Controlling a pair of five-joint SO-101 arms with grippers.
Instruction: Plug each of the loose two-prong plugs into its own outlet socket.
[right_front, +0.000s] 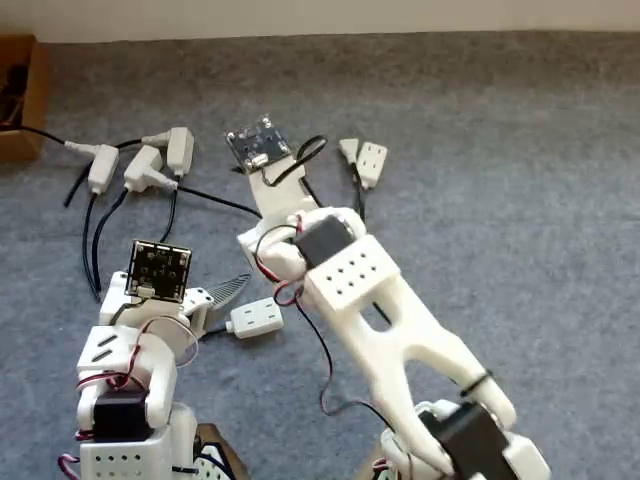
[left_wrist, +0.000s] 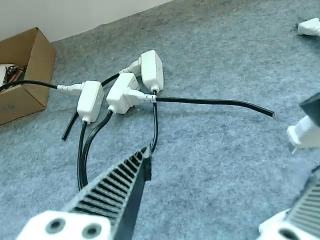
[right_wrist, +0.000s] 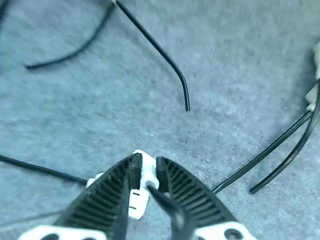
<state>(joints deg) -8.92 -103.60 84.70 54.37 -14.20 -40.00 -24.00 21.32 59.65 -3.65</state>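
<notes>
Three white plug-and-socket pairs (left_wrist: 122, 92) on black cords lie close together on the grey carpet, also at the far left in the high view (right_front: 150, 165). My left gripper (left_wrist: 230, 165) stands open short of them, with nothing between its ribbed fingers (left_wrist: 117, 187). A white outlet block (right_front: 257, 317) lies just beside it. My right gripper (right_wrist: 147, 162) is shut on a small white plug (right_wrist: 140, 180) with a black cord, well above the carpet. That plug (left_wrist: 301, 134) also appears in the left wrist view. The right arm (right_front: 350, 270) hides its gripper from above.
A loose black cord end (right_wrist: 187, 107) lies ahead of the right gripper. Another white plug and socket (right_front: 365, 160) lie just right of the middle of the carpet, toward the back. A cardboard box (left_wrist: 25, 75) stands at the far left edge.
</notes>
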